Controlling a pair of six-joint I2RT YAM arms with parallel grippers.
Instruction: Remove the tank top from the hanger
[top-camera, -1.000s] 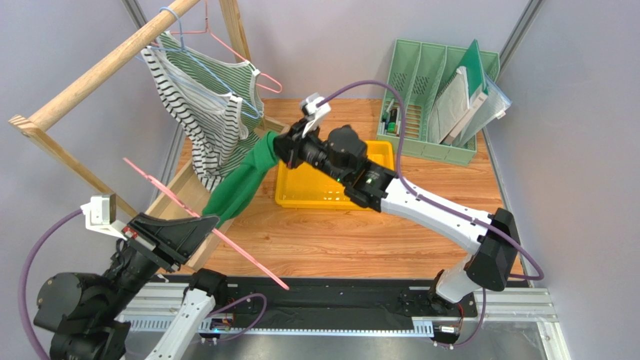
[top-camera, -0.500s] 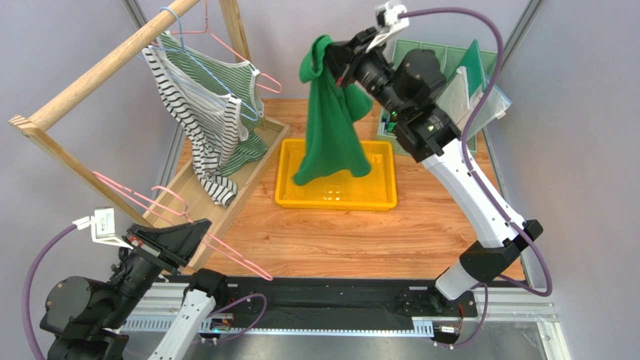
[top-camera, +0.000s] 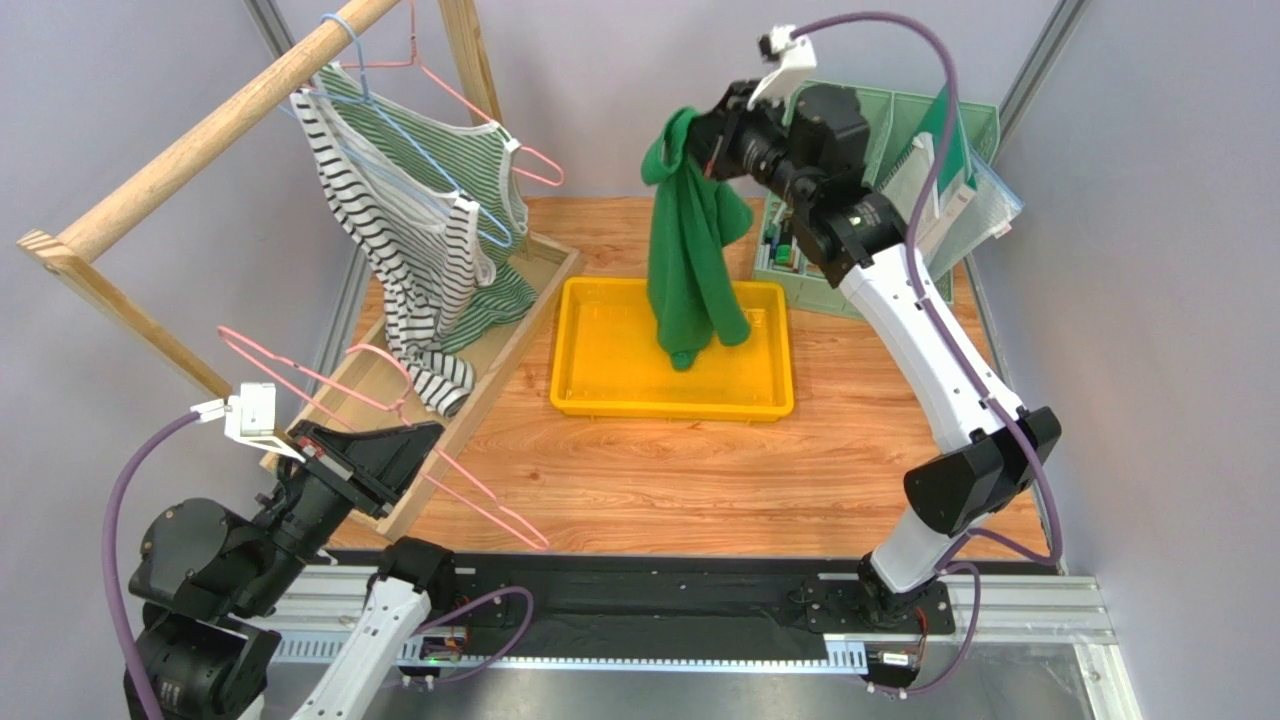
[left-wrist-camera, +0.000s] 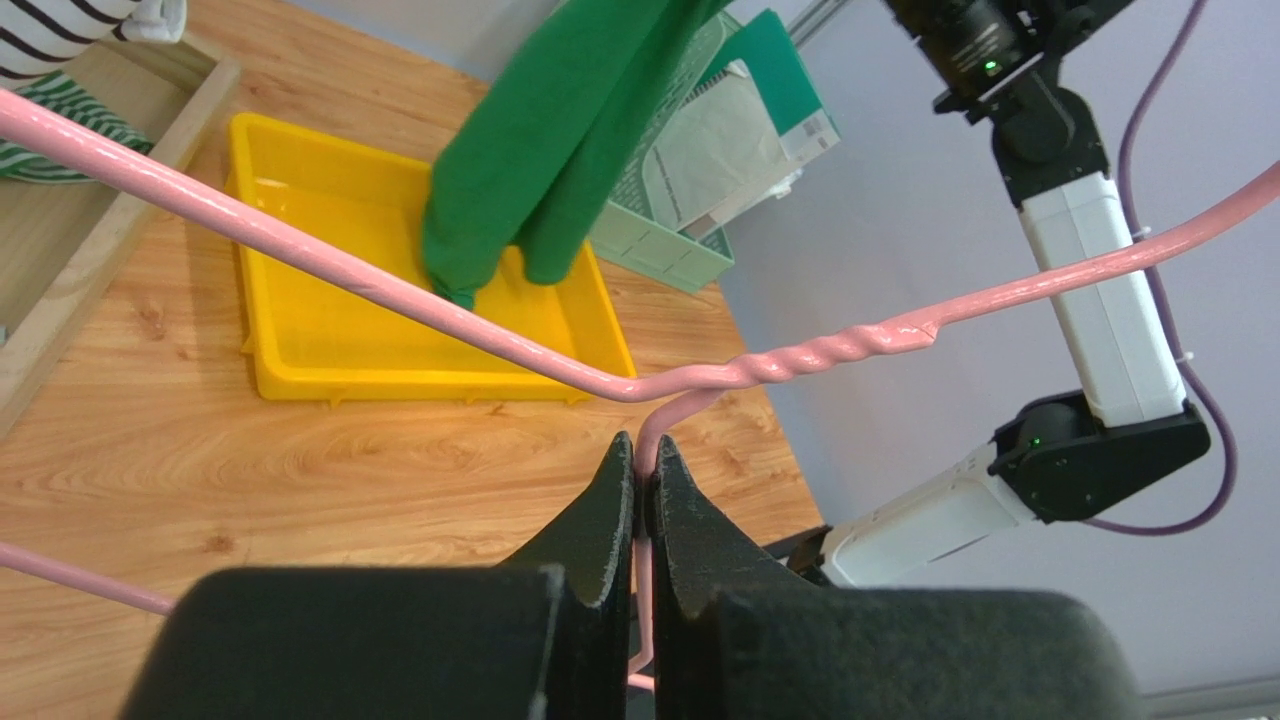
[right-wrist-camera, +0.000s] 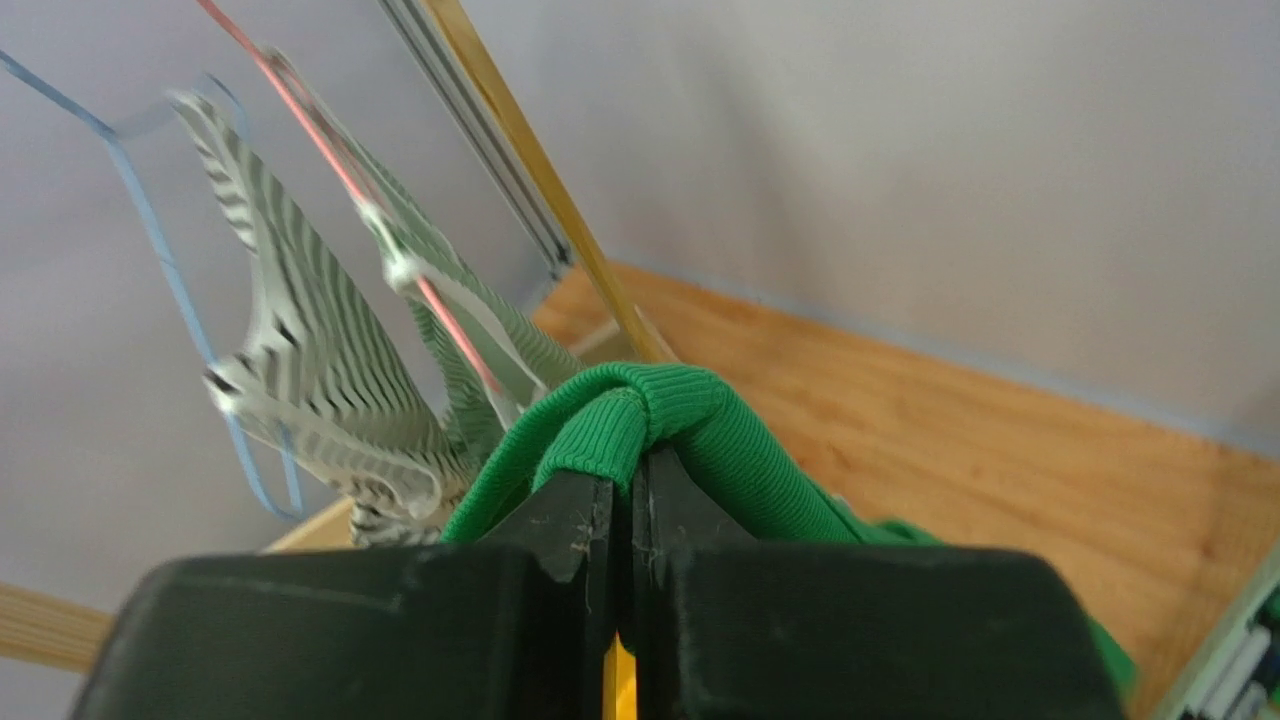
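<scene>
The green tank top (top-camera: 691, 255) hangs free of the hanger, bunched at its top in my right gripper (top-camera: 696, 132), which is shut on it high above the yellow tray (top-camera: 669, 408). Its lower end dangles just over the tray. The right wrist view shows the ribbed green fabric (right-wrist-camera: 721, 435) pinched between that gripper's (right-wrist-camera: 631, 477) jaws. The bare pink wire hanger (top-camera: 496, 518) sits at the near left, with my left gripper (top-camera: 406, 440) shut on its neck. In the left wrist view the hanger's twisted wire (left-wrist-camera: 812, 356) rises from the shut gripper (left-wrist-camera: 642, 450), with the tank top (left-wrist-camera: 556, 135) beyond.
A wooden clothes rack (top-camera: 196, 150) stands at the left with striped tops (top-camera: 421, 225) on blue and pink hangers, above its wooden base tray (top-camera: 451, 390). A green file organizer (top-camera: 872, 180) with folders stands at the back right. The right arm stretches high across the right side.
The right gripper pulled the green tank top off the pink hanger and lifted it up and right over the yellow tray. The left gripper kept holding the empty hanger at the near left.
</scene>
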